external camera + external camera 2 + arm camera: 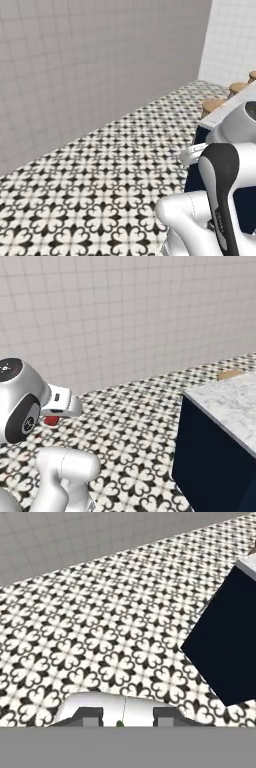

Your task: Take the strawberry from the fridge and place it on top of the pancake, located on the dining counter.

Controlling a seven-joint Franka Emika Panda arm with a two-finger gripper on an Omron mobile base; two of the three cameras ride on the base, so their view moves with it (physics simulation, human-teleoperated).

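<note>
Nearby, dining counter (225,401) and stools (214,104) flank tool (52,418).

Patterned floor tiles (90,180), grey tiled wall (90,65)

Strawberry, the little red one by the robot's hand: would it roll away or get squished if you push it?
The strawberry looks rounded, so it would probably roll if nudged on something flat. It is tiny next to the robot's white arm, so it is likely very light. It is a small berry, so it may well squash if the gripper squeezes hard.
</note>
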